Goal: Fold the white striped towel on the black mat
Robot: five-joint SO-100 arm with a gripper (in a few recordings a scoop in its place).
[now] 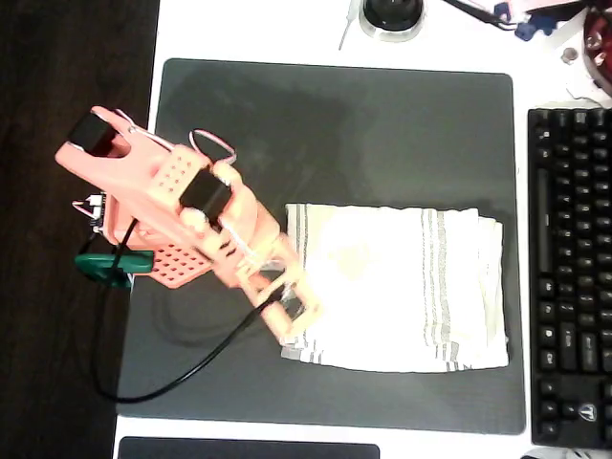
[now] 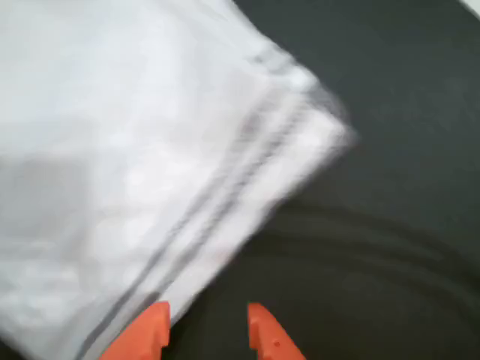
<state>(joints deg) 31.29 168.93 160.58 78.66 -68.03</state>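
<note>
Overhead view: pincer (image 1: 292,311) over white striped towel (image 1: 402,287) left edge.

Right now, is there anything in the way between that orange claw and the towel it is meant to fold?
Nothing visible. In the overhead view the gripper is already at the left edge of the white striped towel on the black mat. In the wrist view its fingertips stand apart beside the towel's striped edge, over bare mat.

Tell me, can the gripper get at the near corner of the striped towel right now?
Probably yes: the gripper sits open beside the white striped towel corner, with only bare black mat between them.
</note>
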